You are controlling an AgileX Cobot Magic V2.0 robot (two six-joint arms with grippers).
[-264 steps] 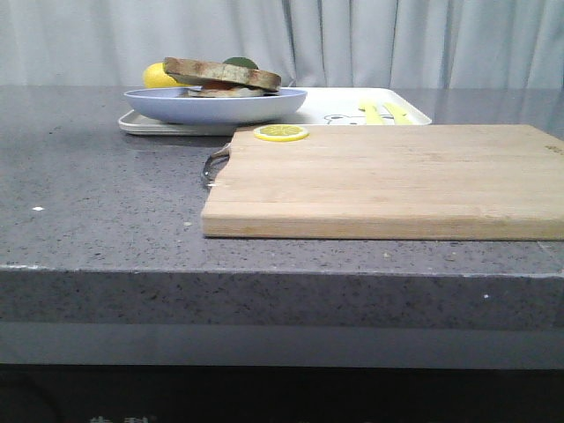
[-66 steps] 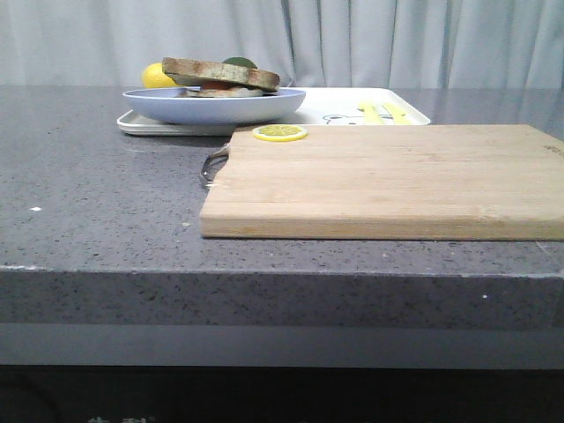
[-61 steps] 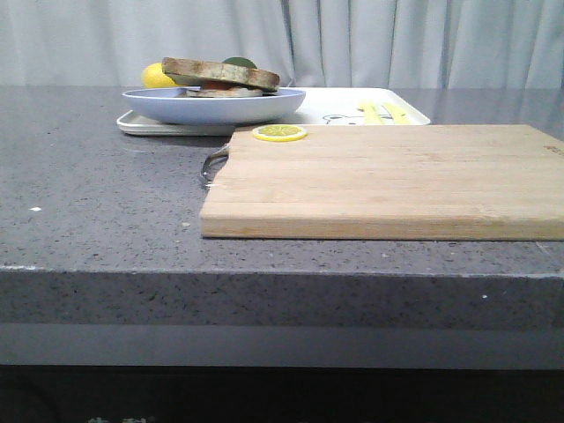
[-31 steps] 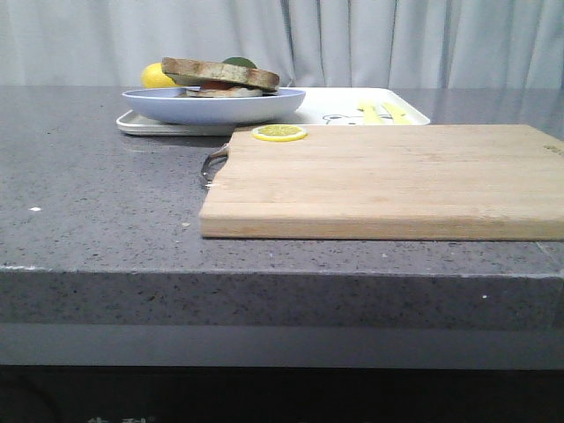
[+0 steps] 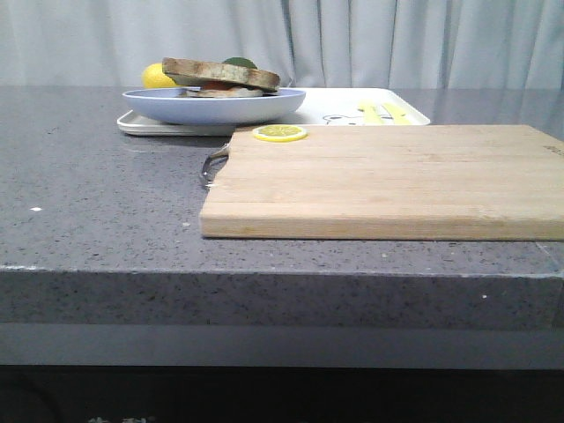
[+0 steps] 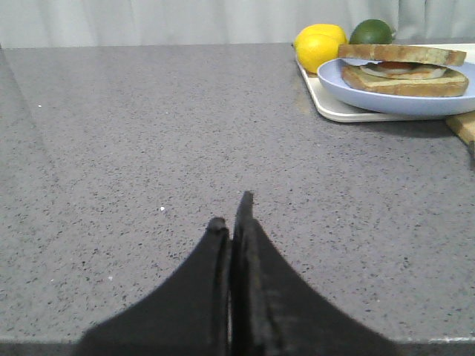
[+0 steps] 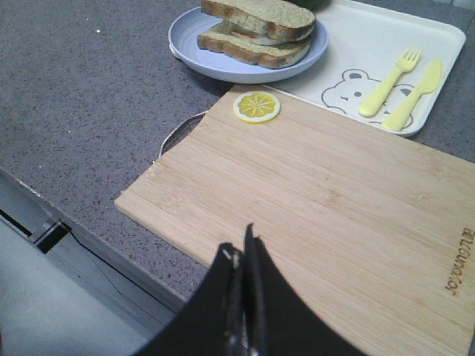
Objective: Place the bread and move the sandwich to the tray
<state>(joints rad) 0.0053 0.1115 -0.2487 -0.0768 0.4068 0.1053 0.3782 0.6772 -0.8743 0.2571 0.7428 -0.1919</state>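
Observation:
The sandwich (image 5: 221, 76) lies on a pale blue plate (image 5: 214, 106) that rests on the left end of the white tray (image 5: 339, 104). The bread (image 7: 260, 13) is its top slice, over a white and red filling (image 6: 401, 69) and a bottom slice. My left gripper (image 6: 231, 215) is shut and empty, low over the bare grey counter, well short of the sandwich (image 6: 401, 68). My right gripper (image 7: 241, 251) is also shut and empty, hovering above the near edge of the wooden cutting board (image 7: 334, 193). Neither gripper shows in the front view.
A lemon slice (image 7: 257, 106) sits on the board's far left corner. A yellow fork (image 7: 390, 81) and knife (image 7: 417, 93) lie on the tray (image 7: 371, 33) beside a printed bear. A lemon (image 6: 319, 44) and a lime (image 6: 371, 31) stand behind the plate (image 6: 386, 100). The board has a metal handle (image 5: 213, 164).

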